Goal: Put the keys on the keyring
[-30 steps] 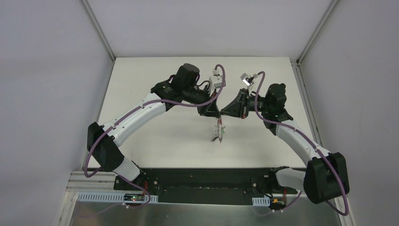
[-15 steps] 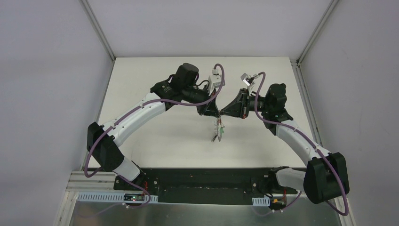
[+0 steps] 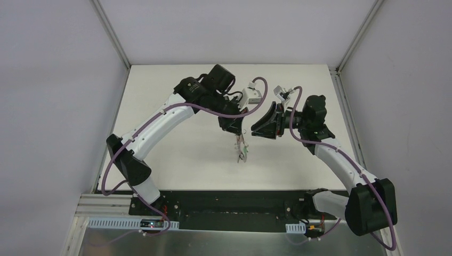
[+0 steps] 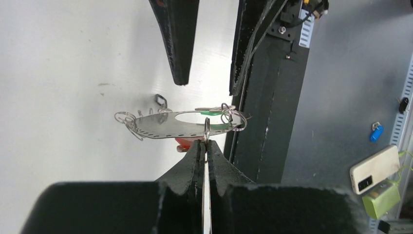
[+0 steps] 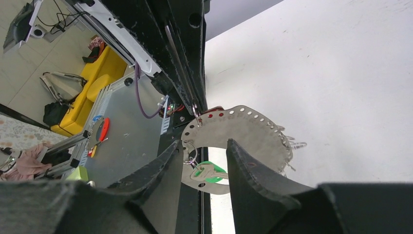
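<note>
The keyring (image 4: 165,127) is a flat grey metal ring with holes along its rim and small wire loops. It hangs above the white table (image 3: 176,144) from my left gripper (image 4: 205,142), which is shut on its rim at a small loop. It also shows in the top view (image 3: 242,149) and the right wrist view (image 5: 253,131). A green key (image 5: 210,173) hangs from a loop on it. A red key (image 4: 184,143) shows just under the ring. My right gripper (image 5: 203,143) is open, with the ring's edge and green key beyond its fingers, just right of the left gripper (image 3: 233,127).
The black base rail (image 3: 234,202) runs along the table's near edge. Grey enclosure walls (image 3: 58,106) stand on both sides. A phone (image 4: 375,168) and small items lie off the table beyond the rail.
My right gripper has opened. My left arm has shifted, carrying the keyring slightly left and away.
</note>
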Controlling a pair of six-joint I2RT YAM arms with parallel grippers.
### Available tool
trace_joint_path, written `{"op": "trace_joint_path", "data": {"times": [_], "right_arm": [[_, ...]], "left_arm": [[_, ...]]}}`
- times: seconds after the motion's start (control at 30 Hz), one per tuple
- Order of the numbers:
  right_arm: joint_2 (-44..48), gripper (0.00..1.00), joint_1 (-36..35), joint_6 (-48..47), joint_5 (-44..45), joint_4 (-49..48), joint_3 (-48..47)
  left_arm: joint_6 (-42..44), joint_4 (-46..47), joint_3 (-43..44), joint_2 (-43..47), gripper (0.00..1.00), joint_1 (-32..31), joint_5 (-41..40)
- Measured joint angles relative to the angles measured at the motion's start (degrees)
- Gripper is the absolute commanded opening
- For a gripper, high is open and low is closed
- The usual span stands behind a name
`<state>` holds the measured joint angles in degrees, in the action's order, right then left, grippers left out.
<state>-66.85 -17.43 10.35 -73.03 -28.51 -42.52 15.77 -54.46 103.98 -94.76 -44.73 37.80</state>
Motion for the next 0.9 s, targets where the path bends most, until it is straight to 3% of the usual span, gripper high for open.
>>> {"op": "trace_joint_path", "data": {"times": [0.3, 0.53, 0.9], "right_arm": [[0.4, 0.44, -0.9, -2.1, -1.4, 2.4, 0.0], [0.5, 0.44, -2.4, -2.9, -1.4, 2.7, 0.0], [0.5, 0.28, -3.8, -3.1, -1.2, 2.9, 0.0]], "left_arm": [[-0.1, -11.8, 8.9, -5.5, 0.0, -1.8, -2.1], [-3.2, -12.8, 10.6, -8.3, 0.0, -1.8, 1.0], [-4.9, -12.9, 11.0, -10.4, 0.0, -1.8, 3.8]]}}
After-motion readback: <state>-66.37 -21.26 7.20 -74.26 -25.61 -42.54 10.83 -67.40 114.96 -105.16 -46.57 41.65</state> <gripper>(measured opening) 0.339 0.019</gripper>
